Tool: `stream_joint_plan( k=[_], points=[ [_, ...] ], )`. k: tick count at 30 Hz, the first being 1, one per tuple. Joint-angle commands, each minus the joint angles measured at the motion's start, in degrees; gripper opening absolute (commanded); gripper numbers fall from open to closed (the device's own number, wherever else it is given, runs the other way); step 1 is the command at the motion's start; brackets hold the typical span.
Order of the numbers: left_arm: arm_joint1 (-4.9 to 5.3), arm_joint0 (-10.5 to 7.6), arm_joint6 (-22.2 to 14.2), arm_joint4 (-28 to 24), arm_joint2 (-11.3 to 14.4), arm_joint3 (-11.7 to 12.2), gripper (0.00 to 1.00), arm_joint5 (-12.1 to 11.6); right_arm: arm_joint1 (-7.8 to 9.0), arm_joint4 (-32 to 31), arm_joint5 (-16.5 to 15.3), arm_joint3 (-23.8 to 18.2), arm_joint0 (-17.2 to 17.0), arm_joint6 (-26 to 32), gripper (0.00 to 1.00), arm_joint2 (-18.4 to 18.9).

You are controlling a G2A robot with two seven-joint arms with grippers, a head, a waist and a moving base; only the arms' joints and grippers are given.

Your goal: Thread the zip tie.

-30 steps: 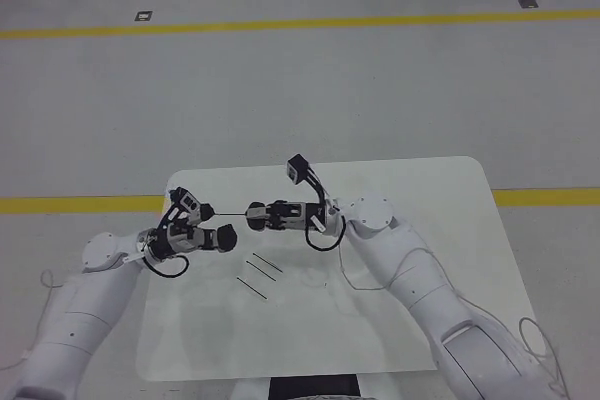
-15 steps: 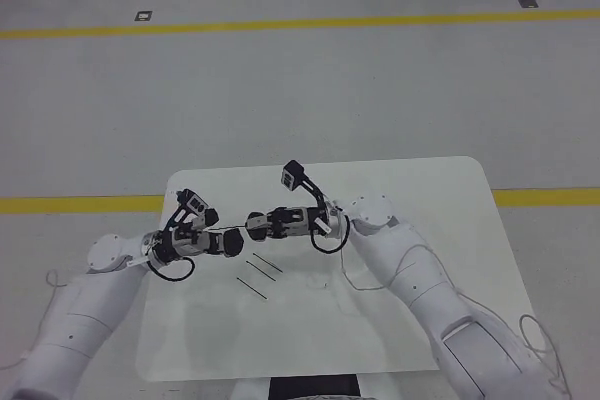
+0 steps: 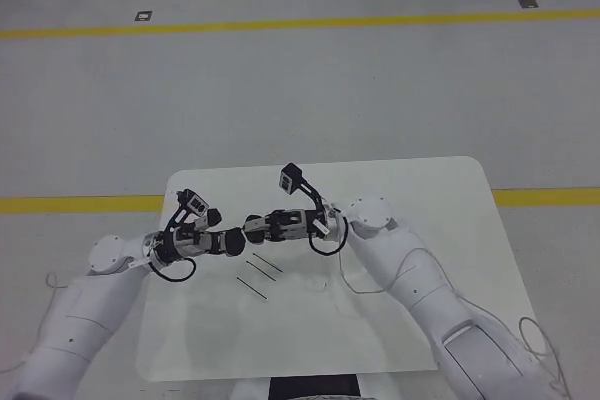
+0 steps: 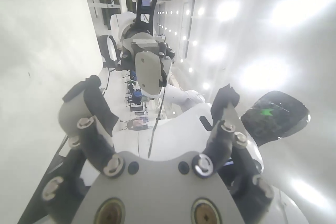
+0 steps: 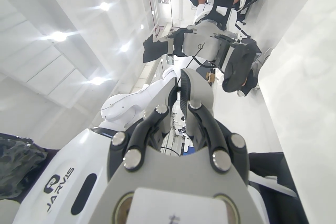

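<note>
— Start at the jaws. What has the right gripper [image 5: 178, 79] got?
— Fingers pressed together on the zip tie [image 4: 157, 118]. It's a thin black strip, pinched at one end.
— And the left gripper [image 4: 158, 89]?
— Fingers spread wide, holding nothing. The tie's free end pokes into the gap between them, towards the palm plate. Touching or not, can't tell.
— Where are the two of them?
— Nose to nose, raised over the left half of the table [image 3: 430, 200], towards its far edge. The tie runs left to right between them.
— Anything on the tabletop?
— A few loose ties [image 3: 267, 263], flat and slanted, roughly parallel. They're just on the near side of the grippers.
</note>
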Motion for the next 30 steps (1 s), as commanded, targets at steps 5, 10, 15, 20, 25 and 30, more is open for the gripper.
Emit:
stream_joint_plan(
  k=[5, 10, 15, 20, 25, 30],
  points=[
    [-0.07, 0.11, -0.5, 0.2, -0.2, -0.1, 0.44, 0.0, 0.01, 0.1, 0.8, 0.7, 0.4, -0.3, 0.0, -0.6],
    [-0.16, 0.12, -0.8, 0.4, -0.3, 0.0, 0.36, 0.0, 0.06, 0.2, 1.5, 1.1, 0.7, -0.6, 0.0, -1.0],
    [-0.24, 0.06, -1.2, 0.6, -0.4, 0.1, 0.31, 0.2, 0.06, 0.4, 2.1, 1.4, 1.0, -0.7, 0.0, -1.4],
    [-0.33, -0.02, -1.5, 0.8, -0.5, 0.3, 0.24, 0.2, 0.03, 0.4, 2.7, 1.9, 1.3, -1.0, 0.0, -1.9],
    [-0.41, -0.07, -1.8, 0.9, -0.5, 0.3, 0.16, 0.2, -0.02, 0.6, 2.8, 2.3, 1.6, -1.2, 0.0, -2.3],
    [-0.46, 0.05, -1.8, 1.2, -0.6, 0.2, 0.09, 0.0, -0.01, 0.9, 2.5, 2.5, 1.7, -1.2, 0.0, -2.5]
  ],
)
